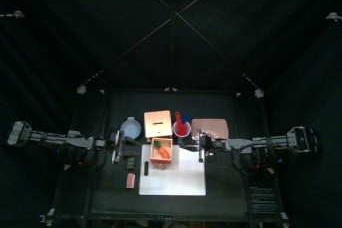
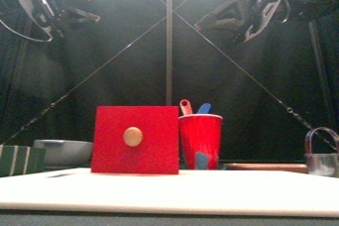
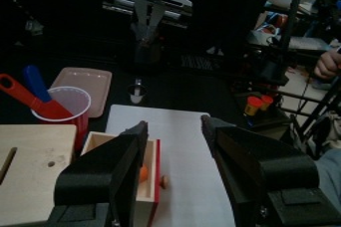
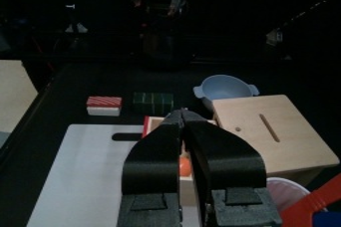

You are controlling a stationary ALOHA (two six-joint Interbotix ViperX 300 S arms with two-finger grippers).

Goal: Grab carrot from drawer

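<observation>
The drawer (image 1: 160,153) is a small tan tray pulled out of a tan box (image 1: 156,123) over a white sheet (image 1: 173,178). In it lies the carrot (image 1: 160,149), a tiny orange-red piece. In the left wrist view the carrot (image 3: 143,174) lies in the drawer (image 3: 118,176) between and below my left gripper's (image 3: 173,126) wide open jaws. My right gripper (image 4: 184,118) hangs shut and empty above the drawer's other side. From the front, the drawer's red face (image 2: 135,141) with its wooden knob shows, and both grippers hang high above.
A red cup (image 1: 181,127) with red and blue tools stands beside the box, with a pink tray (image 1: 214,127) to its right. A grey bowl (image 1: 130,127) sits left of the box. A small red bar (image 1: 131,179) lies left of the sheet, near a dark green block (image 4: 154,100).
</observation>
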